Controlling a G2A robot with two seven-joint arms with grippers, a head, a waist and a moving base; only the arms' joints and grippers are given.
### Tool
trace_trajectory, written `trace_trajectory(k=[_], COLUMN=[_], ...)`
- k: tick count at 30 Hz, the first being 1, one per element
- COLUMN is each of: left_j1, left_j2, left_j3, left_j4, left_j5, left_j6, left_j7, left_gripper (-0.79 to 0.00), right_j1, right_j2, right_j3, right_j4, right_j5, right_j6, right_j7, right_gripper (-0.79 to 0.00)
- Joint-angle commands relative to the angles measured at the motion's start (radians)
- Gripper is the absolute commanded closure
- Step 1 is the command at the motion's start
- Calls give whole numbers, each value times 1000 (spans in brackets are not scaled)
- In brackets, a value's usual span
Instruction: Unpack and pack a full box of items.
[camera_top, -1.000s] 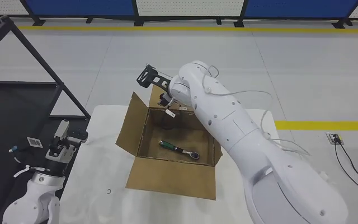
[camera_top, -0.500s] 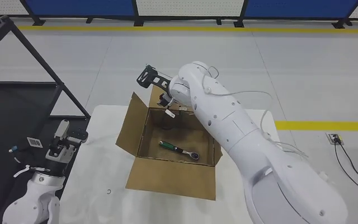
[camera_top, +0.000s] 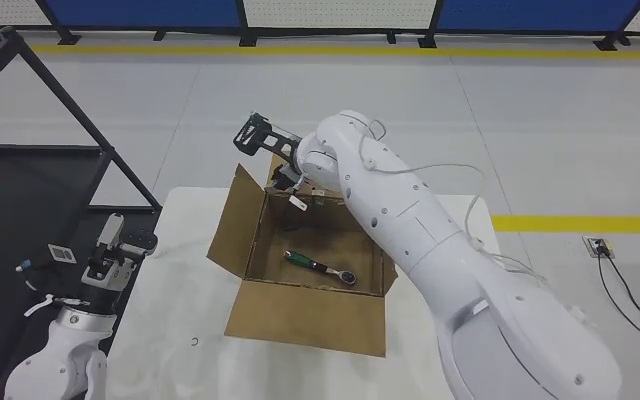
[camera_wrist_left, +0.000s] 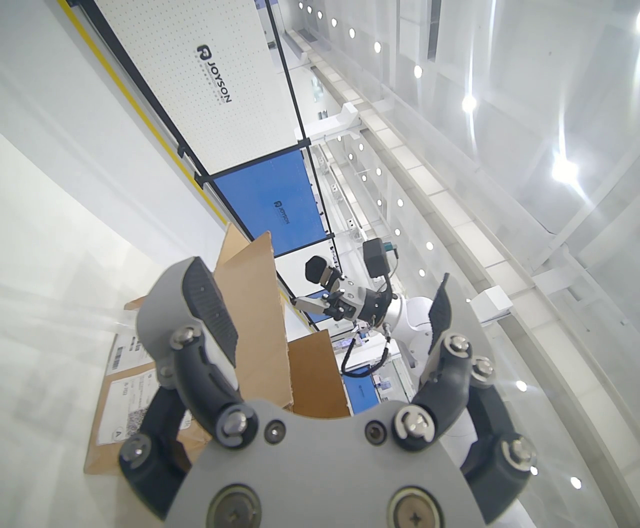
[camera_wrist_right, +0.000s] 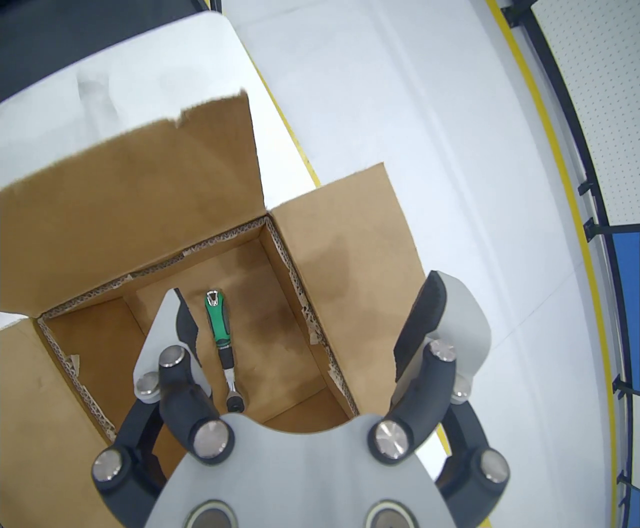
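Looks like unpacking, near its end: flat on the floor of the box (camera_top: 300, 325), a ratchet wrench (camera_wrist_right: 222, 340). Right gripper (camera_wrist_right: 305, 290) spread wide above the box's far edge, holding nothing. Left gripper (camera_wrist_left: 320, 277) likewise released, well apart from the box, off its left side. Next, probably: lower into the box, straddle the slim green handle, close. Corrugated brown cardboard with splayed flaps; ribbed grip, shiny steel head.

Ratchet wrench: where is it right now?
Top view: the ratchet wrench lies on the floor of the open cardboard box, toward the robot-side wall, below the right gripper.
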Motion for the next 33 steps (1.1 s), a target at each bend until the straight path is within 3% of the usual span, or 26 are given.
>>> trace_trajectory(k=[1,8,15,20,25,29,33], left_j1=[0,0,0,0,0,0,0], left_j2=[0,0,0,0,0,0,0], left_j3=[0,0,0,0,0,0,0], left_j4=[0,0,0,0,0,0,0], left_j5=[0,0,0,0,0,0,0], left_j6=[0,0,0,0,0,0,0], left_j7=[0,0,0,0,0,0,0], left_gripper=[-785,-785,-785,-785,-785,-785,-785], right_j1=[8,-1,-96,-278,-654,-872,-961], right_j2=[16,107,241,373,497,538,554], right_j3=[21,115,242,412,704,868,943], right_j4=[4,1,-130,-471,-1103,-1394,-1463], right_j5=[4,26,38,-20,-114,-163,-206], right_j6=[-4,-37,-165,-116,84,189,263], right_j7=[-42,-196,-291,-244,48,216,305], right_gripper=[-785,-785,-785,-785,-785,-785,-785])
